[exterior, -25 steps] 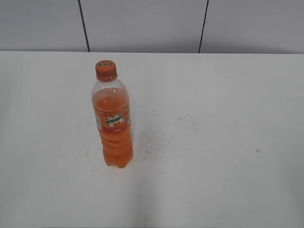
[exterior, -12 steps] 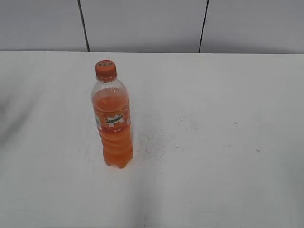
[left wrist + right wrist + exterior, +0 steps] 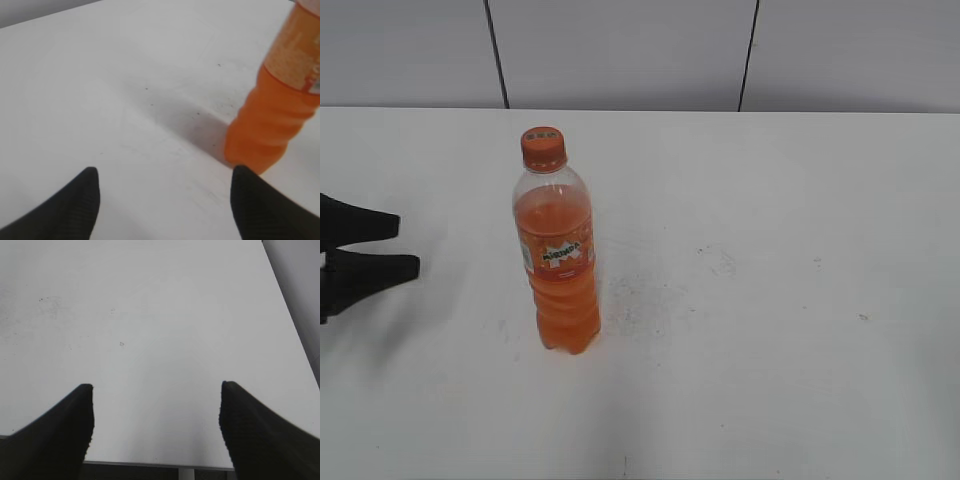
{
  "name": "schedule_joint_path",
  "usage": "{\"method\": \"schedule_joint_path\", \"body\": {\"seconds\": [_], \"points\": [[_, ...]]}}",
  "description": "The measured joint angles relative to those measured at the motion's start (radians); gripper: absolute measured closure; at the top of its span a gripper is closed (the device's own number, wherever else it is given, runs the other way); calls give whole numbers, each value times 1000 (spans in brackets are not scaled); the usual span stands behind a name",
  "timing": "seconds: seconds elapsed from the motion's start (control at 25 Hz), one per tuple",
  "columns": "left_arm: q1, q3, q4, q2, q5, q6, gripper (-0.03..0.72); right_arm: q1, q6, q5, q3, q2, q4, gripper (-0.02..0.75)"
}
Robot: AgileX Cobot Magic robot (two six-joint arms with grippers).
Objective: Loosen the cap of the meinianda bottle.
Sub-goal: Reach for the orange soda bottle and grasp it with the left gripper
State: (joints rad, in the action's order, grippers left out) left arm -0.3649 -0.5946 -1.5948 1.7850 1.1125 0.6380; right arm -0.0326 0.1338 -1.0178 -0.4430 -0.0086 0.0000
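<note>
Meinianda bottle (image 3: 557, 255) standing upright on white table (image 3: 770, 300), cap (image 3: 543, 147) sitting on top. Left gripper (image 3: 408, 246) hovering at bottle's 9 o'clock, jaws spread, apart from it. Right gripper (image 3: 156, 390) gaping over bare table near edge.

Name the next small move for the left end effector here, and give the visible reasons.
Probably move the open left end effector rightward toward the meinianda bottle to close around its body. The bottle stands upright and untouched on the table, the cap still on, and the end effector remains apart from it.
</note>
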Motion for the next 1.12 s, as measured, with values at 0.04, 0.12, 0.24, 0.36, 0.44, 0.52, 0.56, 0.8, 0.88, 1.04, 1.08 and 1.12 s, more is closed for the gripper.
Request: {"method": "schedule_joint_path", "body": {"seconds": [0.04,0.12,0.24,0.36,0.44,0.52,0.56,0.8,0.88,1.04,1.08,1.12], "points": [[24,0,5,17,2,-36,190,0,0,0,0,0,0,150],[69,0,29,47,7,-80,185,0,0,0,0,4,0,150],[140,-18,52,87,24,-99,174,0,0,1,0,16,0,150],[213,-51,58,121,33,-103,167,0,0,0,0,18,0,150],[263,-75,59,137,36,-104,167,0,0,0,0,18,0,150],[295,-92,59,148,40,-104,167,0,0,0,0,18,0,150],[310,-100,60,156,43,-104,167,0,0,0,0,18,0,150],[378,-137,78,209,49,-107,149,0,0,1,0,18,0,150],[398,-147,84,221,50,-107,147,0,0,1,0,18,0,150],[433,-149,138,229,50,-109,148,0,0,1,0,18,0,150],[441,-149,151,235,50,-117,148,0,0,1,0,18,0,150],[449,-150,160,243,50,-124,148,0,0,1,0,18,0,150]]}}
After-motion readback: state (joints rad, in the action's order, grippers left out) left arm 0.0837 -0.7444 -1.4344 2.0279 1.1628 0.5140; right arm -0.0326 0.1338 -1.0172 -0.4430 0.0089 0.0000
